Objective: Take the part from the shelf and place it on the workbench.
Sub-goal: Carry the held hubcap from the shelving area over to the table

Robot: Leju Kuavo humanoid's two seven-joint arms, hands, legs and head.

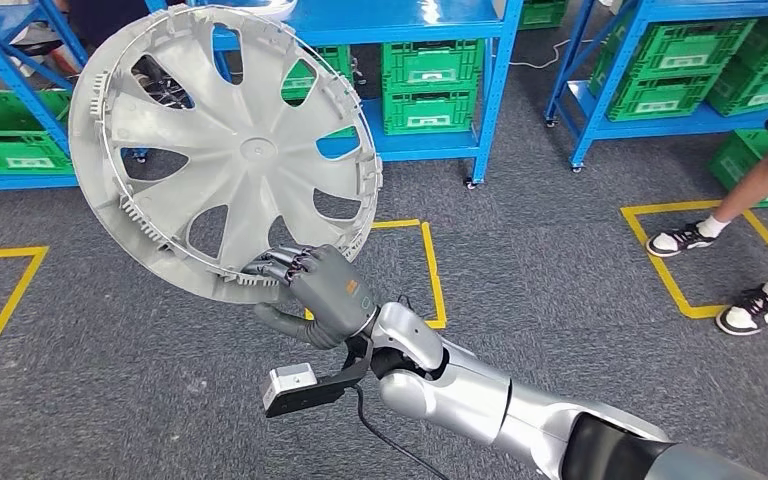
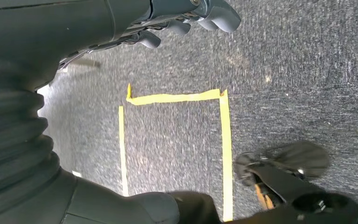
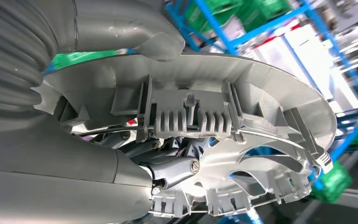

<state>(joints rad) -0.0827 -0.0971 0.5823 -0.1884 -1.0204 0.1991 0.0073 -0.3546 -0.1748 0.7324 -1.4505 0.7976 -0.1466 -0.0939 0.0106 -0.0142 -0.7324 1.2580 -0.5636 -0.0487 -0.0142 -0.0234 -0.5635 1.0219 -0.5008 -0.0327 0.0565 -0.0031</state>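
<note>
Hubcap (image 1: 222, 150) being gripped at its lower rim by right hand (image 1: 322, 292) — fingers (image 1: 282, 266) clamping the edge, disc standing up and leftward, off the shelf (image 1: 430, 25); left hand (image 2: 186, 21) hanging curled, holding nothing.

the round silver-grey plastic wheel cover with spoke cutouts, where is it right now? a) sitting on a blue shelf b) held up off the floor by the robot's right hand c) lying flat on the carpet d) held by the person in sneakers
b: in the head view the right hand grips the lower rim of the round silver-grey plastic wheel cover, holding it up in front of the blue shelves, above the grey carpet.
</note>
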